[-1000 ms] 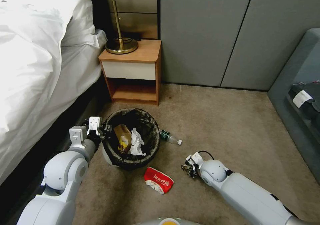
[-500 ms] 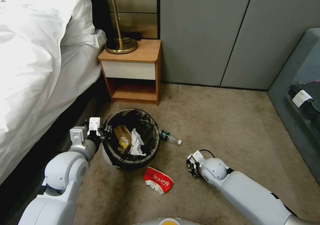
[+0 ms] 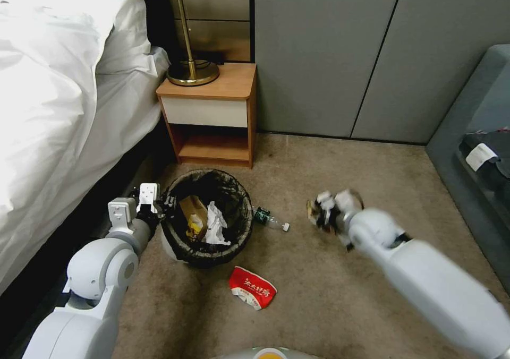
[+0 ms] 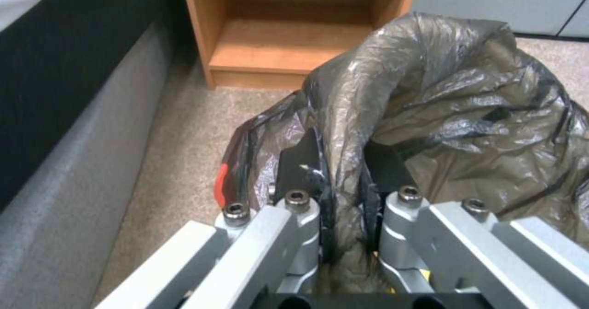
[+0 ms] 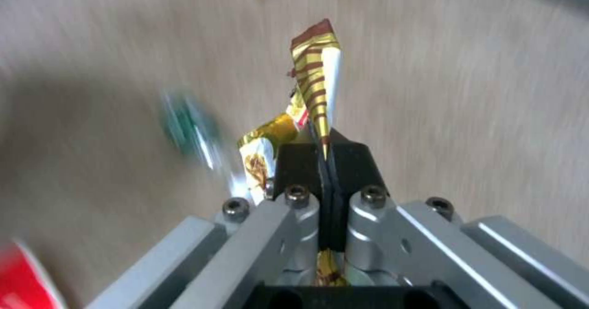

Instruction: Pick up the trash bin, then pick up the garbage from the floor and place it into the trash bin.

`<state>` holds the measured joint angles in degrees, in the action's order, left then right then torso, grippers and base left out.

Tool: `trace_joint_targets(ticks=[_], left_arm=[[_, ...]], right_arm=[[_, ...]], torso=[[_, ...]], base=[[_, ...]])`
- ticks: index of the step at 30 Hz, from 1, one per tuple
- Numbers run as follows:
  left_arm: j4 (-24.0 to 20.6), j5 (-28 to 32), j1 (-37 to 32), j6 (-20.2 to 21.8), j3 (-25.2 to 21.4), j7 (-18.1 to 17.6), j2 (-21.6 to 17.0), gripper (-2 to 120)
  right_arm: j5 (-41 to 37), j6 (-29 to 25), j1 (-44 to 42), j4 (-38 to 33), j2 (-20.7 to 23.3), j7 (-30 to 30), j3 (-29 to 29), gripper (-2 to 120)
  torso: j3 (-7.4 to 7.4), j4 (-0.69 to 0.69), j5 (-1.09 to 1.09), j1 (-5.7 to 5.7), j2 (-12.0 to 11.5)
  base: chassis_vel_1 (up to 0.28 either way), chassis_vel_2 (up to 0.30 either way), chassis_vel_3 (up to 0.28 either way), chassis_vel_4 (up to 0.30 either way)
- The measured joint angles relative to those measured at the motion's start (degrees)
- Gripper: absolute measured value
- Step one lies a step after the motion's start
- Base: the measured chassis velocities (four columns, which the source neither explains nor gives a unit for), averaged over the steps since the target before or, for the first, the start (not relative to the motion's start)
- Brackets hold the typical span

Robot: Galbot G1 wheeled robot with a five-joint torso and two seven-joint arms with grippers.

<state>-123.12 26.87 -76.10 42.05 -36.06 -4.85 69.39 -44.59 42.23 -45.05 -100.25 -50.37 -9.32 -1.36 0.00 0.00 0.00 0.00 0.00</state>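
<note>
Head view: trash bin (image 3: 207, 218) on the carpet (image 3: 340, 178) just in front of the nightstand (image 3: 212, 112), beside the bed (image 3: 58, 109), lined with a dark bag folded over the rim. Inside, a tan paper bag (image 3: 192, 209), a yellow wrapper (image 3: 195, 227) and a white crumpled tissue (image 3: 214, 223). Left gripper (image 3: 159, 206) at the bin's near-left rim, touching the liner. Small clear bottle (image 3: 271, 220) lying on the carpet just right of the bin. Red-and-white packet (image 3: 252, 287) on the floor in front of the bin, apart from it. Right gripper (image 3: 317, 213) raised above the carpet, right of the bottle, blurred, with something gold-brown at its tip.

Left wrist view: left gripper (image 4: 340, 171) clamped on the rim of the trash bin (image 4: 466, 111), one black finger (image 4: 302, 161) outside, the other inside, over the bunched liner. Open lower shelf of the nightstand (image 4: 288, 46) beyond, dark bed base (image 4: 67, 97) alongside.

Right wrist view: right gripper (image 5: 323, 161) pinched tight on a gold-and-brown striped wrapper (image 5: 316, 76), which sticks up past the fingertips, with a crumpled gold part beside the finger. Blurred carpet (image 5: 460, 92) beneath; green-labelled bottle (image 5: 190, 129) smeared, red packet (image 5: 25, 276) at the edge.
</note>
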Motion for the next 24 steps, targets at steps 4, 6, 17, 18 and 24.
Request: trace_joint_targets(ticks=[4,6,17,18,24], left_arm=[[0.11,-0.11,0.25,0.02,0.32,-0.03,0.17,5],[0.25,-0.34,0.20,0.04,0.62,-0.01,0.45,5],[-0.20,0.53,-0.15,0.08,0.89,-0.22,0.22,5],[-0.21,0.52,-0.15,0.08,0.90,-0.25,0.23,5],[0.02,0.18,-0.09,0.10,1.05,-0.19,0.38,5]], right_arm=[[-11.65,0.00,4.21,-7.35,1.90,-4.43,4.91,0],[-18.76,-0.02,8.46,-11.61,2.24,-7.25,5.82,0],[-41.65,-0.46,28.09,-18.90,-2.59,-15.78,-4.92,0],[-42.08,-0.56,29.62,-18.61,-3.45,-16.19,-6.29,0],[-43.24,-1.06,37.37,-12.02,-14.56,-19.92,-17.94,0]], torso=[[0.00,-0.01,0.00,0.00,0.00],[0.00,0.00,-0.01,0.00,0.00],[0.00,0.01,-0.01,0.00,0.00],[0.00,0.01,-0.02,0.00,0.00],[0.00,0.01,-0.03,0.00,0.00]], base=[[0.000,0.000,0.000,0.000],[0.000,0.000,0.000,0.000],[0.000,0.000,0.000,0.000],[0.000,0.000,0.000,0.000],[0.000,0.000,0.000,0.000]])
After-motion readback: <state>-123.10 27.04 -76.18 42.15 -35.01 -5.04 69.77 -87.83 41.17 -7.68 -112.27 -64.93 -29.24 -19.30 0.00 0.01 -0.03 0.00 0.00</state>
